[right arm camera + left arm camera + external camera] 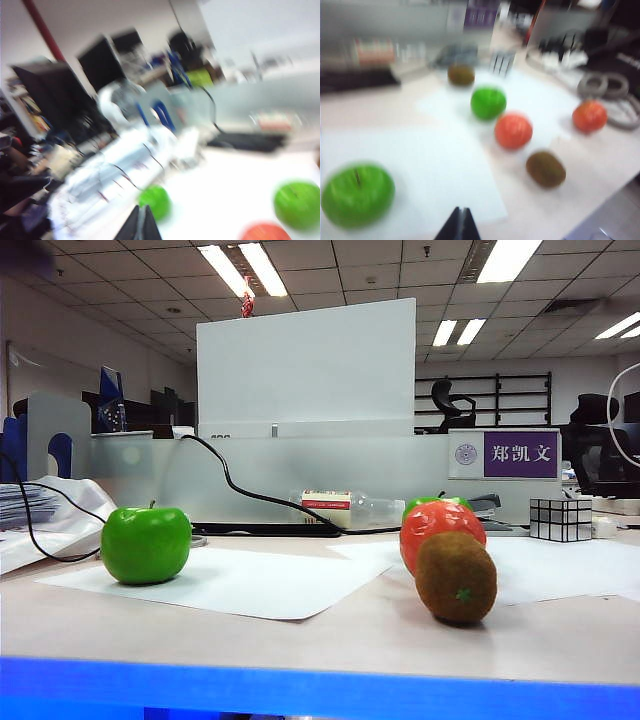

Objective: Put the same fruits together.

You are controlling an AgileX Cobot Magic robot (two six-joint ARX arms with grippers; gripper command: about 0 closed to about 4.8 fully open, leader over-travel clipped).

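Note:
In the exterior view a green apple sits on the left, on white paper. On the right a brown kiwi stands in front of an orange-red fruit, with a second green apple partly hidden behind. Neither gripper shows there. The blurred left wrist view shows two green apples, two orange-red fruits and two kiwis. My left gripper hangs shut and empty above the paper. My right gripper is shut and empty, beside a green apple in its view.
A silver mirrored cube stands at the back right. A black cable and a lying bottle run along the frosted partition. White paper sheets cover the table. Tape rolls lie past the far orange-red fruit.

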